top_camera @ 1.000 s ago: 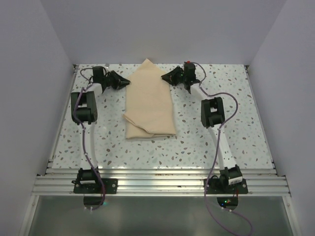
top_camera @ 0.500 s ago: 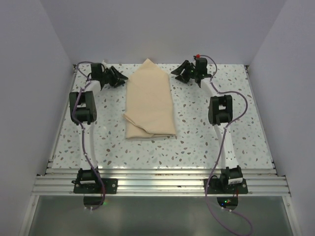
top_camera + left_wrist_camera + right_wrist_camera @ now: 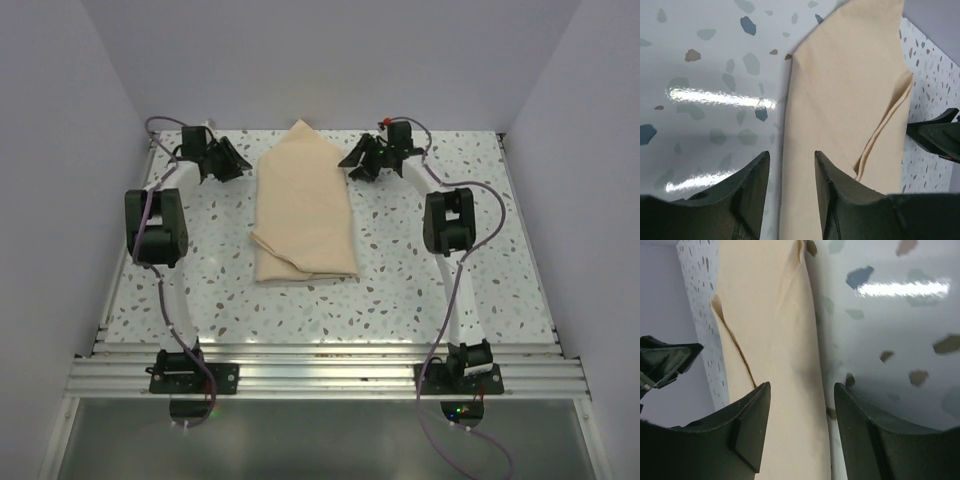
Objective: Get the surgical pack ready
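The tan-beige fabric sheet point(image 3: 303, 205) lies folded into a long bundle with a pointed far end at the middle of the table. My left gripper point(image 3: 238, 160) is open and empty, just left of the bundle's far part. In the left wrist view its jaws point(image 3: 791, 155) straddle the sheet's point(image 3: 850, 110) left edge. My right gripper point(image 3: 352, 163) is open and empty, just right of the far part. In the right wrist view its jaws point(image 3: 802, 385) straddle the sheet's point(image 3: 770, 330) right edge. No steel instruments or gauze show.
White walls close in the speckled table point(image 3: 480, 260) at the back and both sides. An aluminium rail point(image 3: 320, 375) runs along the near edge where the arm bases are bolted. Each gripper's tips show in the other's wrist view, beyond the sheet.
The left arm has drawn back to the left, away from the sheet. The right gripper pulled away to the right, then came back toward the sheet's right edge. The sheet has not moved.
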`<action>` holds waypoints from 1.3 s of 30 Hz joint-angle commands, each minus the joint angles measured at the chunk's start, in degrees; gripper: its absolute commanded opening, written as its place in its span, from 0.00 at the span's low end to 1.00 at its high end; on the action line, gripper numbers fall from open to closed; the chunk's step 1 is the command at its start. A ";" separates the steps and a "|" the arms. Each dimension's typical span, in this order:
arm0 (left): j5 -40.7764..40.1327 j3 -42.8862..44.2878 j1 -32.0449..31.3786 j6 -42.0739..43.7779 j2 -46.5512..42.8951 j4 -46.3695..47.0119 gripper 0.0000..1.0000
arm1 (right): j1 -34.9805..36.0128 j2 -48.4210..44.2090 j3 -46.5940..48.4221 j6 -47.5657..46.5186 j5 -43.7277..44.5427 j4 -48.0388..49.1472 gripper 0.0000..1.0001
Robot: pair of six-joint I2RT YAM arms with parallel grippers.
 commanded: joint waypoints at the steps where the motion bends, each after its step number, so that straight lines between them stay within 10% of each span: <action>1: -4.12 -4.34 0.60 5.36 -13.11 -1.11 0.45 | -2.67 -12.36 -3.56 -5.32 -0.72 -9.29 0.57; 6: 10.42 -12.25 -0.28 1.77 -17.53 2.38 0.31 | -2.50 -24.58 -22.88 -7.27 -4.05 -5.36 0.45; 12: 15.74 -22.63 -3.62 1.67 -18.23 1.51 0.09 | -1.01 -26.44 -31.78 -7.27 -11.52 -3.24 0.01; 39: 14.25 -25.90 0.42 4.56 -13.04 -2.96 0.04 | 1.19 -19.32 -37.94 -8.67 -12.49 0.81 0.00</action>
